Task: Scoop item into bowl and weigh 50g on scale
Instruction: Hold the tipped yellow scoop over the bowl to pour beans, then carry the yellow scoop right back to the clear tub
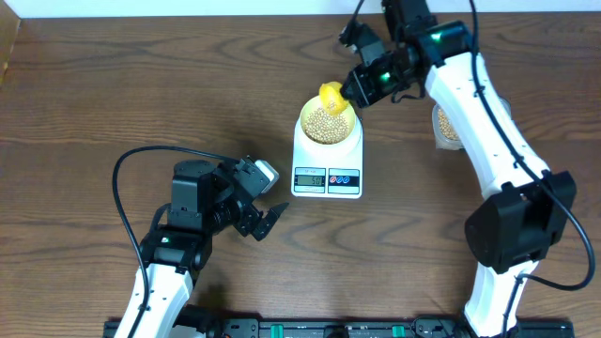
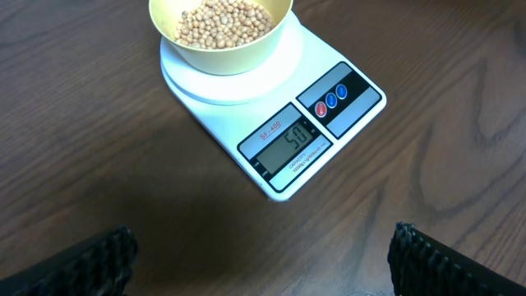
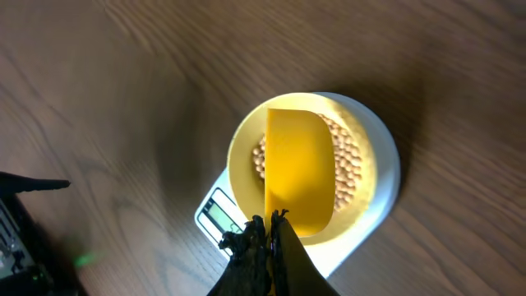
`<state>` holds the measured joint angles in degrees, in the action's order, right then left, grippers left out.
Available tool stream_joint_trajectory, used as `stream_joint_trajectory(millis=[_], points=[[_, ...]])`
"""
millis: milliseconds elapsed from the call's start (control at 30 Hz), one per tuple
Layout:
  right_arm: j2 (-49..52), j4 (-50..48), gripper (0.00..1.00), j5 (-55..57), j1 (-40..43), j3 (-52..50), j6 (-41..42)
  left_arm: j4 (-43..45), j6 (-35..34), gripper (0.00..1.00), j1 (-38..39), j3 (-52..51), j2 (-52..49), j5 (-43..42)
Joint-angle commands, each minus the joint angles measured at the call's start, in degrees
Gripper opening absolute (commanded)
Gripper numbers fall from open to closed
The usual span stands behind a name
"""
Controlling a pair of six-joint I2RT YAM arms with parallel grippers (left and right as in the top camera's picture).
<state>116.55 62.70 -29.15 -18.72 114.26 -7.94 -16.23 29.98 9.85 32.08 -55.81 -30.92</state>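
Note:
The pale yellow-green bowl (image 1: 328, 123) holds tan beans (image 1: 327, 126) and stands on the white scale (image 1: 327, 172). The scale's display (image 2: 287, 141) reads 50. My right gripper (image 1: 355, 90) is shut on the yellow scoop (image 1: 332, 98) and holds it over the bowl's far rim. In the right wrist view the scoop (image 3: 299, 171) hangs above the bowl (image 3: 360, 212) and covers part of the beans (image 3: 352, 164). My left gripper (image 1: 267, 220) is open and empty, well above the table in front of the scale (image 2: 271, 107).
A container of more beans (image 1: 445, 126) sits behind my right arm at the right, mostly hidden. The wooden table (image 1: 94, 84) runs to a pale wall at the back. The left arm's black cable (image 1: 127, 169) loops at the left.

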Motion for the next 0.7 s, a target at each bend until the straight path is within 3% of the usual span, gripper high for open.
stream_joint_trajectory(millis=[0, 267, 667], points=[[-2.23, 0.13, 0.01, -0.94, 0.66, 0.87, 0.59, 0.02, -0.09, 0.99, -0.24, 0.55, 0.46, 0.52], [-2.23, -0.11, 0.01, 1.07, 0.31, 0.87, 0.00, 0.04, -0.09, 1.00, -0.24, 0.55, 0.46, 0.52], [-2.34, -0.11, 0.01, -25.64, 11.72, 0.87, 1.92, 0.04, -0.09, 0.99, -0.24, 0.55, 0.46, 0.52]])
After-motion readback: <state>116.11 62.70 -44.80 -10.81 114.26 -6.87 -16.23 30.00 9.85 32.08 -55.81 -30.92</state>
